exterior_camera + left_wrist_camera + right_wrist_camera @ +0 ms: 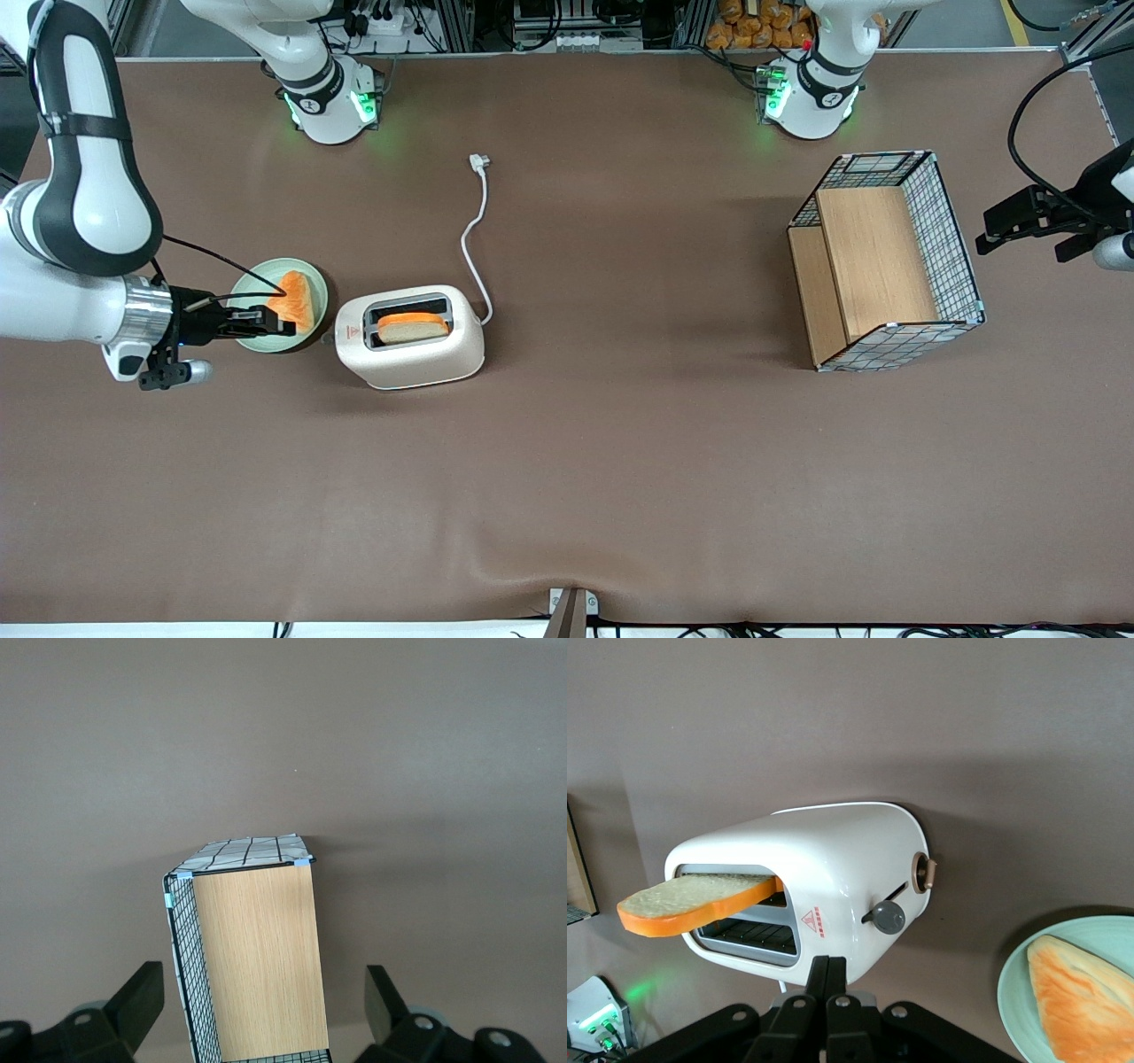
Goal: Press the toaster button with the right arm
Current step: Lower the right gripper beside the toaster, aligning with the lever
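A: Where the right arm (80,221) reaches in from its end of the desk (567,478), what do its jaws look like?

B: The gripper (282,326) hangs over the green plate (257,285), and in the wrist view its jaws (830,979) are pressed together with nothing between them.

A: And the toaster?

B: The toaster (409,341) stands on the desk just beside the plate, toward the parked arm's end from it. 1 slice of bread (413,327) sticks up out of a slot. A red triangle (349,334) marks its top at the end nearest the gripper.

A: Can the button be seen?

B: Yes, the wrist view shows the grey button (887,917) on the narrow end, beside a round tan knob (924,873). The gripper is near it but apart from it.

A: Anything else?

B: A 2nd slice (295,300) lies on the plate. The white cord (478,232) trails from the toaster, farther from the front camera. A wire basket with wooden boards (886,261) sits well apart, toward the parked arm's end.
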Controlling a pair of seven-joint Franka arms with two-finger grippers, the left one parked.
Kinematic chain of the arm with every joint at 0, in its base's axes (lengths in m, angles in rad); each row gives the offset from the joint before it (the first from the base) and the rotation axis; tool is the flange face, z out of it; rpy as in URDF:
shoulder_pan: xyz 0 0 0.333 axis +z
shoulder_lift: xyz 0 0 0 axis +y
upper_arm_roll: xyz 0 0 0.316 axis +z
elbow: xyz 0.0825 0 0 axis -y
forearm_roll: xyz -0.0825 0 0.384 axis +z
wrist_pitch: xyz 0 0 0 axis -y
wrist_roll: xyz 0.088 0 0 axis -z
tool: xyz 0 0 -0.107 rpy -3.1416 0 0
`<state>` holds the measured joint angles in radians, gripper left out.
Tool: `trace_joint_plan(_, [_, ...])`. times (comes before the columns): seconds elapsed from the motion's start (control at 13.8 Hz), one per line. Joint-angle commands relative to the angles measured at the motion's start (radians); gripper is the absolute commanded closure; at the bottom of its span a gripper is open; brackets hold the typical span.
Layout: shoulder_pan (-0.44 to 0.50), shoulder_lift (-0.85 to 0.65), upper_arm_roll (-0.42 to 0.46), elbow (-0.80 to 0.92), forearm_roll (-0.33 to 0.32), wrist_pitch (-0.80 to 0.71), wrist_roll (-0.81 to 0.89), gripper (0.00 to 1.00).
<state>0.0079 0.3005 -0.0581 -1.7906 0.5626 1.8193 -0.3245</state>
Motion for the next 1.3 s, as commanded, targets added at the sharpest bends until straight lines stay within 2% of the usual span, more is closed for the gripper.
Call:
trace_joint_plan(0.0, [-0.014,0.000,0.008,-0.026,0.068,0.012,-0.074,1.00])
trace_joint_plan(0.29, [-0.032,0.046,0.009,-0.038,0.092,0.012,-0.181,1.00])
trace_joint_plan(0.65, [-0.057,0.101,0.007,-0.036,0.166,0.011,-0.298,1.00])
trace_joint_plan(1.23, [-0.060,0.141,0.009,-0.036,0.210,0.003,-0.301,1.00])
